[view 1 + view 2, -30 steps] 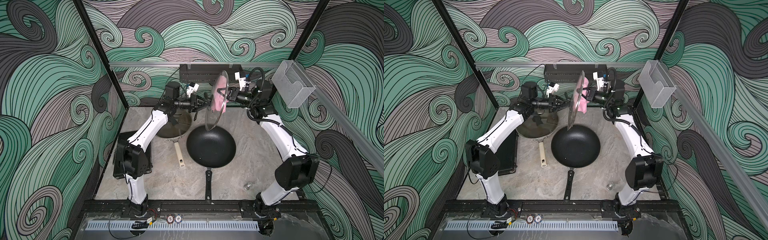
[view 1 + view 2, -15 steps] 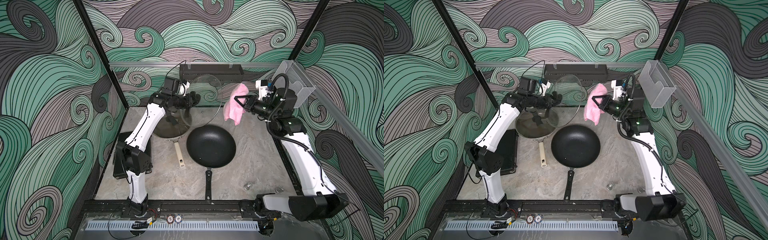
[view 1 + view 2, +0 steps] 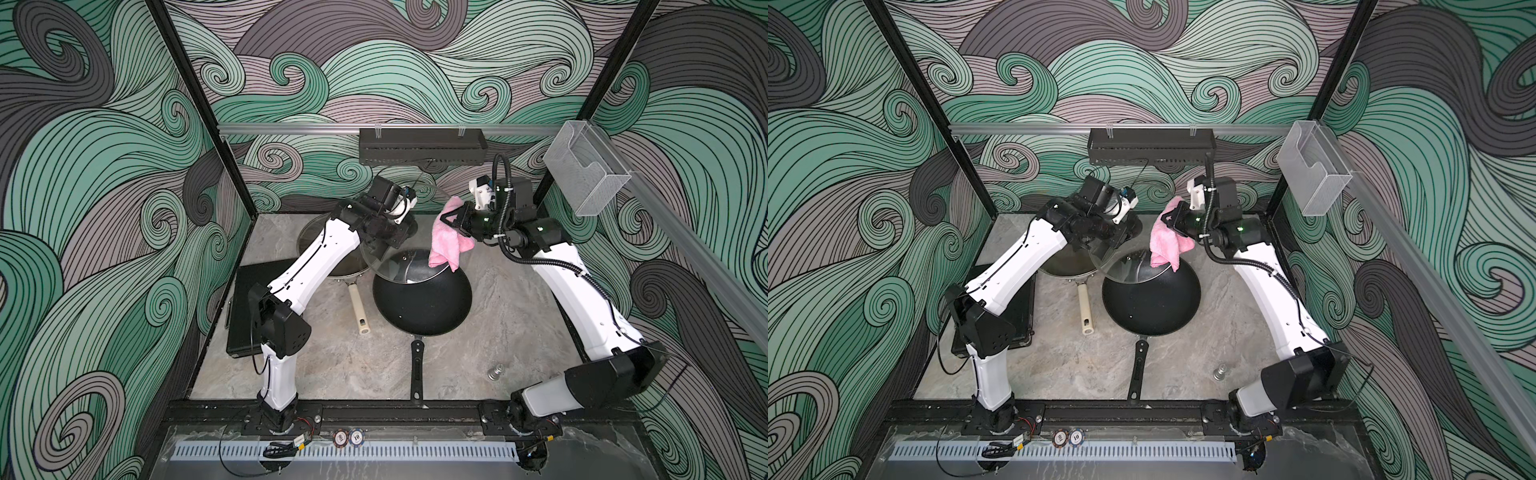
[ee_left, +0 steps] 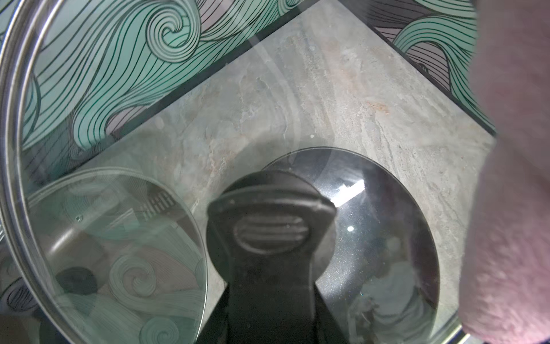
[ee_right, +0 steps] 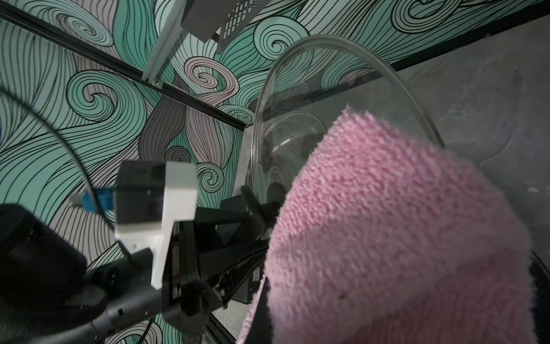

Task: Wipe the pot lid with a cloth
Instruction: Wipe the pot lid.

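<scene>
The pot lid is clear glass with a black knob. It hangs tilted over a black wok in both top views. My left gripper is shut on the knob, its fingers clamped around the stem. The pink terry cloth dangles from my right gripper, which is shut on its upper part. The cloth's lower tip reaches the lid's right rim; contact cannot be told. In the right wrist view the cloth hides the jaws, and the lid stands behind it.
The black wok sits mid-table, its handle pointing to the front. Behind the left arm is a steel pan with a cream handle. A black slab lies at left. A small metal piece lies front right.
A second ago the lid stood on edge with the cloth against it. The right gripper then drew off right. Now the lid is lower and tilted over the wok, with the cloth back at its rim.
</scene>
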Robot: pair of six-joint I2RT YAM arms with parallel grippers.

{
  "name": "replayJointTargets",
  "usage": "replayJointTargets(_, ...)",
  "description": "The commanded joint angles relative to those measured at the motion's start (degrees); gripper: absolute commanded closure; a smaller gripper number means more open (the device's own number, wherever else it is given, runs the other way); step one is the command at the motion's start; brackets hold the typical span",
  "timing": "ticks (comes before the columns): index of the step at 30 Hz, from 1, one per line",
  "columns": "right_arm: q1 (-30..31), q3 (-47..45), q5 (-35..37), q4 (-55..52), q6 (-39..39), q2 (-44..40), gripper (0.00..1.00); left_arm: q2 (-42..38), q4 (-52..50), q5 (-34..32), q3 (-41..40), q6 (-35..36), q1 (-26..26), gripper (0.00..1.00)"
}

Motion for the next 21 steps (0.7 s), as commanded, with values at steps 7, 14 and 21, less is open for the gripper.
replayJointTargets(7,-1.36,6.75,-0.71,-5.99,-3.10,7.08,1.00,-13.62,14.83,3.00,-12.12,21.20,-2.89,1.00)
replayJointTargets(14,0.26,10.36,-3.98,-5.12,-3.44,12.61,1.00,-15.55,18.27,5.16,-16.13,30.56,-5.30,1.00)
replayJointTargets(21,2.89,18.41,-6.52,-3.66,-2.20,20.06,1.00,-15.05,19.29,4.48,-16.02,32.55,-7.01,1.00)
